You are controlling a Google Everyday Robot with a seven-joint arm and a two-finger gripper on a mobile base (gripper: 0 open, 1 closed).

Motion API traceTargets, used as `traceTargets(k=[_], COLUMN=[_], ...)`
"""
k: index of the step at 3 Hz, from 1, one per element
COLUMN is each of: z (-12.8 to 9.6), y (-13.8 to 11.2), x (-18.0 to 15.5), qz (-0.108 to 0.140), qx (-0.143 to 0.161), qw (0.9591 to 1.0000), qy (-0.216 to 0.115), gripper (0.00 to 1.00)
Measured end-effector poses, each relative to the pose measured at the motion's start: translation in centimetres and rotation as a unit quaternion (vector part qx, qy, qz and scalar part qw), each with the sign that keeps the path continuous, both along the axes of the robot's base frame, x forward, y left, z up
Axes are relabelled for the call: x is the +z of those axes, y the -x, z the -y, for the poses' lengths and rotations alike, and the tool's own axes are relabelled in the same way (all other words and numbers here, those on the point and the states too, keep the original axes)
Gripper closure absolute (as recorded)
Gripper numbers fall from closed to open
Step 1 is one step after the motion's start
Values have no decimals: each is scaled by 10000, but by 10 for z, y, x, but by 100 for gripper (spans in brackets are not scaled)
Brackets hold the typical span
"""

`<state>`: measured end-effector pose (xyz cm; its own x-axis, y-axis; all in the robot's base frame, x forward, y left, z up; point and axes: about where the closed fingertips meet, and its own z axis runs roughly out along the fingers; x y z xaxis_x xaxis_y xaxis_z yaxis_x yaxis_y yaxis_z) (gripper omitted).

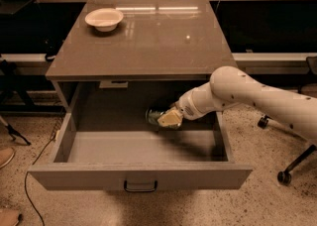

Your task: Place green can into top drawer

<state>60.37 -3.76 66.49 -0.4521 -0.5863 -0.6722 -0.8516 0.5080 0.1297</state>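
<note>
The top drawer [138, 176] is pulled wide open, with a dark loop handle [140, 187] at the middle of its front panel. My gripper [167, 119] reaches in from the right and is opening to let go of the green can [155, 116]. The can lies on its side, silvery end pointing left. It rests inside the drawer near the back, on the drawer floor. Most of the can's body is hidden by the cream-coloured fingers [171, 118].
A cream round bowl [104, 19] stands on the cabinet top [148, 36] at the back left. An office chair base [290, 168] is on the floor to the right. A cable runs along the floor at the left.
</note>
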Motion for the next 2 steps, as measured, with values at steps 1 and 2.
traceTargets(k=[1,2], z=[9,37], y=[4,25], x=[6,25], qz=[116,277], qx=[-122,-413], qw=[9999,9988], qy=[-36,-25], gripper=[0,0])
